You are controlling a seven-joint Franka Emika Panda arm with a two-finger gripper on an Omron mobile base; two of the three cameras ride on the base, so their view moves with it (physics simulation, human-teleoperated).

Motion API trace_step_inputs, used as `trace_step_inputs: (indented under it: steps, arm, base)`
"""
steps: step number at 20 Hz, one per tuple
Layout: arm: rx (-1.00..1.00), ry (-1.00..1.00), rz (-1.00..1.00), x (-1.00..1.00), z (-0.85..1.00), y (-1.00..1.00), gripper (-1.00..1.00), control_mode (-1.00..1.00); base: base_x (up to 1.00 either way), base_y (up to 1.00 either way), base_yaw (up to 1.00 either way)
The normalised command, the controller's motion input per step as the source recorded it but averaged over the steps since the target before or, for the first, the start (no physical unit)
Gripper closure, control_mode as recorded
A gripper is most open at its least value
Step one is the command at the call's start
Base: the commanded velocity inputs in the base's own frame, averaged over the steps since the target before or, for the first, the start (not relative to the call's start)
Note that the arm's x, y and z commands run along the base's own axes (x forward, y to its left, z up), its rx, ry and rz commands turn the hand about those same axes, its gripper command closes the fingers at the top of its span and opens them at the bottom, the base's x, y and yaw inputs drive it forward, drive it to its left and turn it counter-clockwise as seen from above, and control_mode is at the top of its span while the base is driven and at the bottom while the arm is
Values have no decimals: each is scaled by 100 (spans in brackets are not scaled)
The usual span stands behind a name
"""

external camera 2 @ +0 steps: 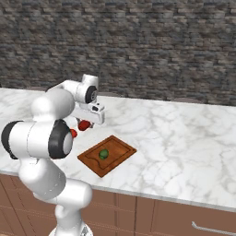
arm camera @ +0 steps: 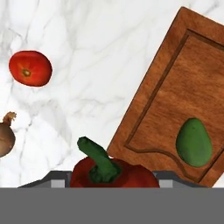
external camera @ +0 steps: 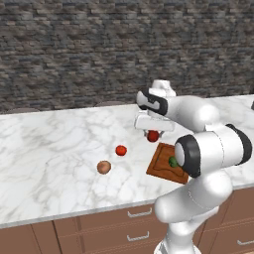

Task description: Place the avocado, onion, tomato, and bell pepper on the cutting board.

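Gripper [external camera: 153,133]: we're clamped on the bell pepper [external camera: 153,136], held just above the counter [external camera: 54,144], stem up twd the hand cam.
Key relation: cutting board [external camera: 161,163] sits just beside the pepper, to the robot's right & a bit nearer the base; we judge a short sideways carry gets it over the wood.
Board long axis: runs slanted away from us in hand view.
Avocado [arm camera: 194,142]: already on the board, nr its front groove — drop pepper clear of it.
Tomato [external camera: 121,150]: on counter, left of hand, apart.
Onion [external camera: 103,167]: on counter, further left, nr front.
Obstacles: none betw pepper & board.
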Motion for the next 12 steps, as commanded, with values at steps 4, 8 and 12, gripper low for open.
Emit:
trace_step_inputs:
  steps: [4, 8, 12]
  arm:
    - [0, 0, -4, -7, 2, -25, 100, -100]
    - [0, 0, -3, 0, -7, -17, 100, -100]
    - [0, 0, -2, 0, -19, -26, 100, -100]
  base:
    - [0, 0, 0]
    - [0, 0, 0]
    - [0, 0, 0]
